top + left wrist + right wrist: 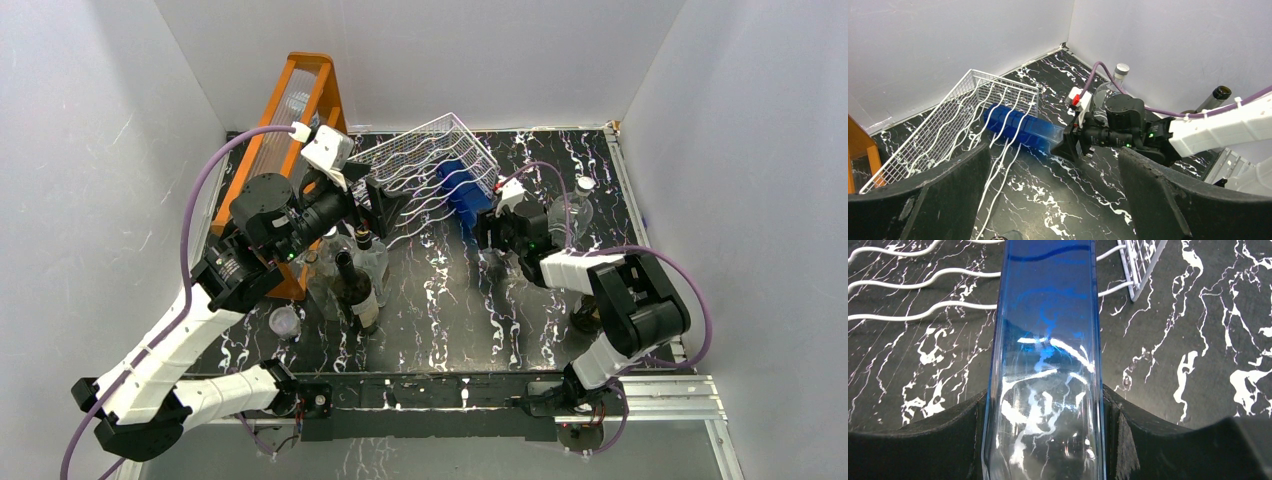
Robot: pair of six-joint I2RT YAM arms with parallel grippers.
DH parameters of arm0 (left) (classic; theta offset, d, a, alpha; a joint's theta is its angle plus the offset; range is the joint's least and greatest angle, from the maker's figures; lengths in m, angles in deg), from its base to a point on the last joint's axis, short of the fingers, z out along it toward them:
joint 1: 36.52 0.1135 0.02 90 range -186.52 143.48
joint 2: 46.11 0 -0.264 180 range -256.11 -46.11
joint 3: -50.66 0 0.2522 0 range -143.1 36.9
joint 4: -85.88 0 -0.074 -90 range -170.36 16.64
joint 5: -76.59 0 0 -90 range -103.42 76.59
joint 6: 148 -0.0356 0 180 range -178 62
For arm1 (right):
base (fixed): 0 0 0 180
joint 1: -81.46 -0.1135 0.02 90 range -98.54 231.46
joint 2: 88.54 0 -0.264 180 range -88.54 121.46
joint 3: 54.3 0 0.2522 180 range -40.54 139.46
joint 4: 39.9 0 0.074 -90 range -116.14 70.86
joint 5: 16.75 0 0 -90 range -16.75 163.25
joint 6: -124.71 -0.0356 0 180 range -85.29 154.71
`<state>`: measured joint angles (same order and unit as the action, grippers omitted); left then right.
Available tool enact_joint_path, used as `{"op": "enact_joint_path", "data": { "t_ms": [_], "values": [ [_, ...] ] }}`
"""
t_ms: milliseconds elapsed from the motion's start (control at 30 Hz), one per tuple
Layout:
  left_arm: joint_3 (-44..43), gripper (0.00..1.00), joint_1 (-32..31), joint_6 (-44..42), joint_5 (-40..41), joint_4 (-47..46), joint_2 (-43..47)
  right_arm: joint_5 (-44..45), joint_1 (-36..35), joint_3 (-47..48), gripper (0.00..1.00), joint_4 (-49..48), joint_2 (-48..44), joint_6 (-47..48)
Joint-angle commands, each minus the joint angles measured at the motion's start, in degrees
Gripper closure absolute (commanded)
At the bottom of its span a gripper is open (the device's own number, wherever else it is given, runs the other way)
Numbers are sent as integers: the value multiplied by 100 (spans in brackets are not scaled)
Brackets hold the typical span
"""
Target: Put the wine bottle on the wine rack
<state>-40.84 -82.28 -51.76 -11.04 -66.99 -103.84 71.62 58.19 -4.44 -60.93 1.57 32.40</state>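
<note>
Both fingers [948,440] of the right hand [1045,410] press against the sides of the blue wine bottle [1048,340], holding it near its clear lower end. Ahead of this hand the bottle lies lengthwise, its far end resting across the wavy wires at the end of the white wine rack [1003,82] nearest the hand, while the held end sits out over the black marbled worktop [1048,200]. Just behind the right hand stands a clear bottle [572,210] with a white cap. Across the rack, the left hand [385,205] hangs with its fingers spread wide and nothing between them, close to the rack's other end. Beyond that hand stands a tall orange frame [300,100], and beside its arm several upright bottles [355,280] crowd together.
</note>
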Motion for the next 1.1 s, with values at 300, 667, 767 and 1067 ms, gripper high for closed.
{"op": "enact_joint_path", "data": {
  "t_ms": [300,667,767,1067],
  "values": [
    [-268,3,22,53,-44,68,139,19,-3,1312,100,-2204,743,134],
    [-319,3,23,68,-54,124,140,-87,-2,1813,100,-1678,1172,356],
    [-344,3,21,79,-57,128,152,-94,15,1972,99,-1385,1220,498],
    [-364,3,30,101,-97,190,152,-30,50,2307,68,-773,1416,475]
  ]
}}
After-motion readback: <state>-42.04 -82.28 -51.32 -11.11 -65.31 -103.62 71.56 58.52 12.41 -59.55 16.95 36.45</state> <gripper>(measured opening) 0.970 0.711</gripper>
